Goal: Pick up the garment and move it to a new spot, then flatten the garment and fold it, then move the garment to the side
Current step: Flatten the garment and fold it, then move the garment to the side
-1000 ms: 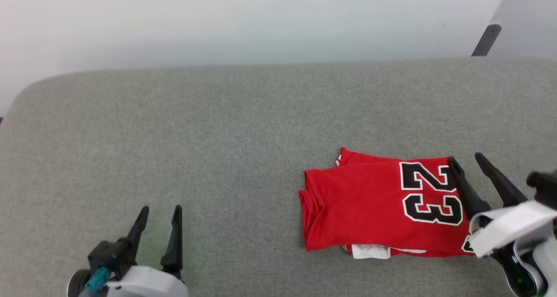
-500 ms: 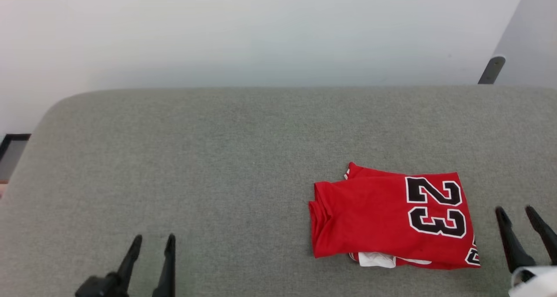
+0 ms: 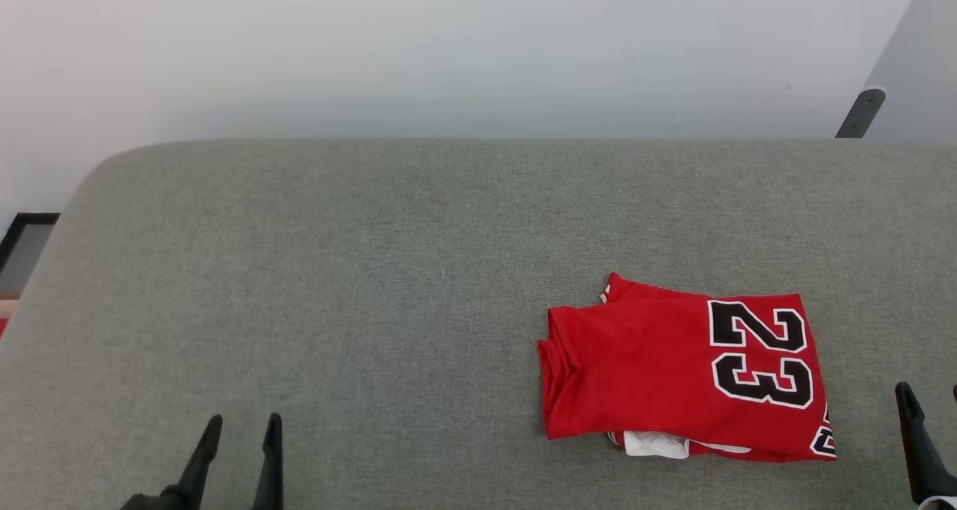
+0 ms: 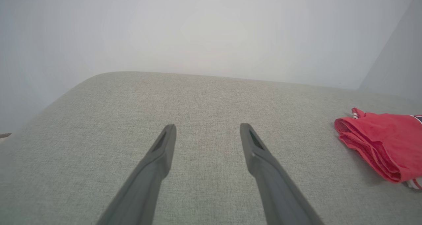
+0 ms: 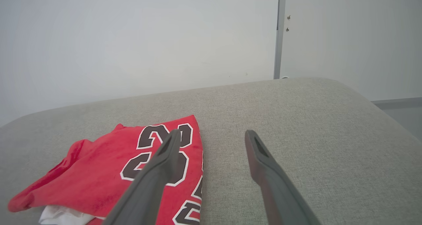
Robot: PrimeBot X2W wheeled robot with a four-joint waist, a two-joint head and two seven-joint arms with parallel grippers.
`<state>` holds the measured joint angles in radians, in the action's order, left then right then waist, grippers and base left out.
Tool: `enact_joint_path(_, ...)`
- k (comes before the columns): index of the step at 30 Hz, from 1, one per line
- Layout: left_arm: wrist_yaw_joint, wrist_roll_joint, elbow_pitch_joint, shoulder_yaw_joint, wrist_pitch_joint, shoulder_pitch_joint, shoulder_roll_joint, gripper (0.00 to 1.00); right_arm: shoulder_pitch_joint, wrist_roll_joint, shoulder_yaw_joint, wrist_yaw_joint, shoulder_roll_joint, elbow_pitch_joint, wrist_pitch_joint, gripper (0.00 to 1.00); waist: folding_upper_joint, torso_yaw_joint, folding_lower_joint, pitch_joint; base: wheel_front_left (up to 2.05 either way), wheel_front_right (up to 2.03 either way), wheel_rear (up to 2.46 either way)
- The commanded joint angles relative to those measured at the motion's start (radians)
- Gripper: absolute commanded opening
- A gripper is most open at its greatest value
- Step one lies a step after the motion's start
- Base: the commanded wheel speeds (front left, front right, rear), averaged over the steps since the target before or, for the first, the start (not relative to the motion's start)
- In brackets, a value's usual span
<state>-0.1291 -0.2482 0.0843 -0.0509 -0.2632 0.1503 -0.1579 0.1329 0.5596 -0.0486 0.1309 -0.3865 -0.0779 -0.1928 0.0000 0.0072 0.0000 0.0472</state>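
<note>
I see the garment point(image 3: 684, 375) on the right half of the table point(image 3: 374, 271), nearer to the table's front edge than to its back edge. It lies as a compact folded packet with the "23" facing up. A small white piece peeks out at the side toward the table's front, and the layers are a bit loose at the end toward the table's middle.

My left gripper point(image 4: 207, 126) is over the table's front left part, well apart from the garment, with its jaws wide apart and nothing between them. My right gripper point(image 5: 212, 132) is over the table's right end, just beside the garment and not touching it, also spread wide and empty.

I judge that the flattening and folding are done, and the move to the side looks done too. Little or nothing is left, perhaps only some tidying.
</note>
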Motion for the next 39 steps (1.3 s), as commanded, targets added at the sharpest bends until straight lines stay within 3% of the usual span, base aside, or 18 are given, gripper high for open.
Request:
enact_joint_path(1, -0.002, 0.004, 0.001, 0.002, -0.001, -0.006, -0.001, 1.00, 0.007, -0.011, -0.011, 0.000, 0.009, 0.011, 0.005, 1.00, 0.0000, 0.002, 0.0000, 0.001, 0.00, 0.00, 0.00)
enact_joint_path(18, -0.002, 0.007, 0.014, 0.025, -0.001, -0.022, -0.001, 1.00, 0.023, -0.059, -0.037, 0.000, 0.049, 0.070, 0.062, 1.00, 0.0000, 0.016, 0.0000, -0.005, 0.00, 0.00, 0.00)
enact_joint_path(22, -0.002, 0.006, 0.015, 0.029, -0.001, -0.027, 0.009, 1.00, -0.017, -0.046, -0.010, 0.000, 0.026, 0.094, 0.090, 1.00, 0.0000, 0.014, 0.0000, 0.003, 0.00, 0.00, 0.00)
enact_joint_path(26, -0.002, 0.007, 0.014, 0.039, -0.001, -0.047, 0.015, 1.00, -0.098, -0.048, 0.031, 0.000, -0.039, 0.122, 0.156, 1.00, 0.0000, 0.010, 0.0000, 0.019, 0.00, 0.00, 0.00)
enact_joint_path(35, -0.002, 0.012, 0.014, 0.064, -0.001, -0.129, 0.022, 1.00, -0.291, 0.025, 0.182, -0.001, -0.230, 0.064, 0.565, 1.00, 0.0000, 0.008, 0.0000, 0.114, 0.00, 0.00, 0.00)
enact_joint_path(39, -0.002, 0.011, 0.016, 0.076, -0.001, -0.171, 0.032, 1.00, -0.329, 0.099, 0.214, -0.001, -0.271, 0.019, 0.756, 1.00, 0.0000, 0.014, 0.0000, 0.177, 0.00, 0.00, 0.00)
